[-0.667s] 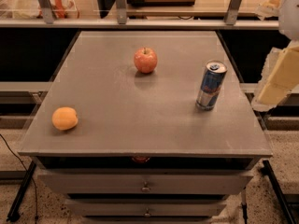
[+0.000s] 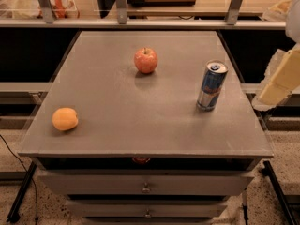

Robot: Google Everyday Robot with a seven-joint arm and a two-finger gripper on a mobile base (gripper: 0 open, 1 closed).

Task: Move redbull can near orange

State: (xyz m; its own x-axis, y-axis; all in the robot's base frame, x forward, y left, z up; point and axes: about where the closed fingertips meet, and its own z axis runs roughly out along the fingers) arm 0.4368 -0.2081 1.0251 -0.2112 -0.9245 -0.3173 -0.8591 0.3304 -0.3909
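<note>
My gripper is way over at the right edge of view, pale and tilted, with my arm going up into the top-right corner.

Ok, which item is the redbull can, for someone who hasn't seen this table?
On the grey tabletop, look at the right side, nearest the gripper at the picture's right edge. The redbull can stands upright there, the only tall blue-and-silver cylinder; the apple and orange are round.

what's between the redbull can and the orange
Bare tabletop, per the camera view; the apple sits farther back. The gripper hangs beyond its right edge.
</note>
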